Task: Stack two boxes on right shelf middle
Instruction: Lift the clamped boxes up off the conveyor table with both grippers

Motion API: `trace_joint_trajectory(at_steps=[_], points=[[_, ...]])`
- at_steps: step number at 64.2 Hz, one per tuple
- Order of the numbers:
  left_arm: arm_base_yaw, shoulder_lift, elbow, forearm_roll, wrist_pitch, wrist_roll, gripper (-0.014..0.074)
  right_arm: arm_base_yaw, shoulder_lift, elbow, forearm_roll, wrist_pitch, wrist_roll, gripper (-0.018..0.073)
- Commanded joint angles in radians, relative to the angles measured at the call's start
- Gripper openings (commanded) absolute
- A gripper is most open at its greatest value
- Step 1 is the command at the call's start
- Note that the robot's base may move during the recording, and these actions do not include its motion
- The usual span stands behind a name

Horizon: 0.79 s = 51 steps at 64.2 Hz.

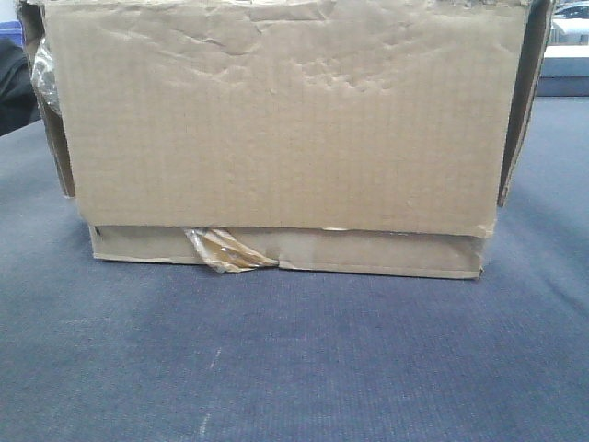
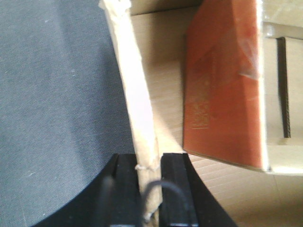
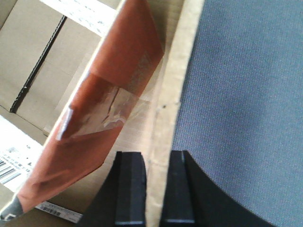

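Observation:
A large brown cardboard box (image 1: 285,120) fills the front view, standing on a blue-grey surface (image 1: 294,359). Its face is dented and crinkled tape (image 1: 225,250) peels at the lower edge. My left gripper (image 2: 150,160) is shut on the box's left wall (image 2: 137,94), one finger inside and one outside. My right gripper (image 3: 157,158) is shut the same way on the right wall (image 3: 175,80). Inside the box leans an orange-red carton (image 2: 222,85), which the right wrist view (image 3: 109,118) shows with clear tape on it. The shelf is out of view.
A blue bin (image 1: 9,32) and a dark shape (image 1: 14,87) show at the far left behind the box. A pale ledge (image 1: 566,60) lies at the back right. A white barcode label (image 3: 9,161) lies inside the box.

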Motion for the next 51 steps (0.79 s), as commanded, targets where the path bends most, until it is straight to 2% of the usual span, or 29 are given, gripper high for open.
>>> trace_joint_trajectory(at_steps=[1,22,31,51], points=[[0.004,0.002,0.005,0.049,-0.005,-0.001,-0.0111,-0.009,-0.006,-0.006,-0.029,0.003,-0.01,-0.0154],[-0.018,-0.081,0.005,0.079,-0.005,-0.057,-0.0111,-0.009,-0.072,-0.008,-0.029,-0.002,-0.01,-0.0154],[-0.038,-0.154,0.005,0.117,-0.005,-0.077,-0.0111,-0.009,-0.124,-0.025,-0.029,-0.016,-0.01,-0.0154],[-0.056,-0.331,0.0,0.131,-0.005,-0.104,-0.0111,-0.009,-0.201,-0.244,-0.029,0.006,-0.01,-0.0154]])
